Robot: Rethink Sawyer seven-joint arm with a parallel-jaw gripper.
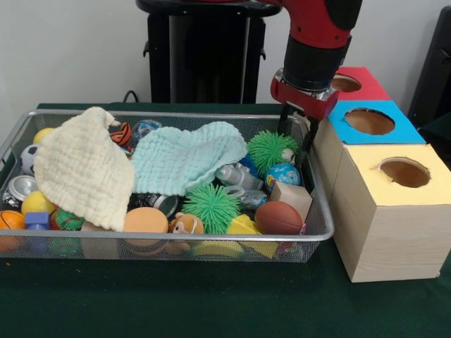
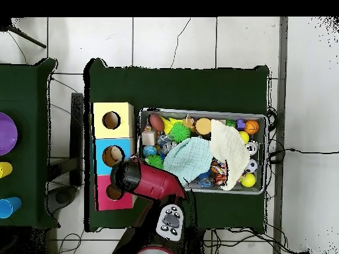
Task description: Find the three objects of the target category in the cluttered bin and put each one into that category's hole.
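Clutter fills the wire mesh bin (image 1: 320, 232), which sits on a dark green table (image 1: 211, 296) just beside a row of three wooden boxes. The yellow-topped box (image 1: 394, 211) stands nearest the camera in the front view, the blue-topped box (image 1: 366, 121) behind it, and the red-topped box (image 1: 356, 83) farthest back; each has one round hole in its top.

The red and black arm (image 1: 317, 42) reaches down at the bin's back corner next to the boxes. Its gripper (image 1: 296, 130) hangs inside that corner of the bin, close to a green spiky ball (image 1: 271, 149). The dark fingers are only partly seen against the mesh, but they are spread wide, and nothing is plainly held.

Inside the bin, a cream cloth (image 1: 81, 169) drapes over the left side and a pale mint cloth (image 1: 187, 160) lies across the middle. A second green spiky ball (image 1: 211, 205) rests toward the front, with a brown toy football (image 1: 278, 217), a small wooden block (image 1: 290, 197), a blue globe ball (image 1: 282, 174) and an orange ball (image 1: 146, 222) around it. A yellow ball (image 1: 36, 203) and what may be a metal can (image 1: 21, 187) sit at the left end.
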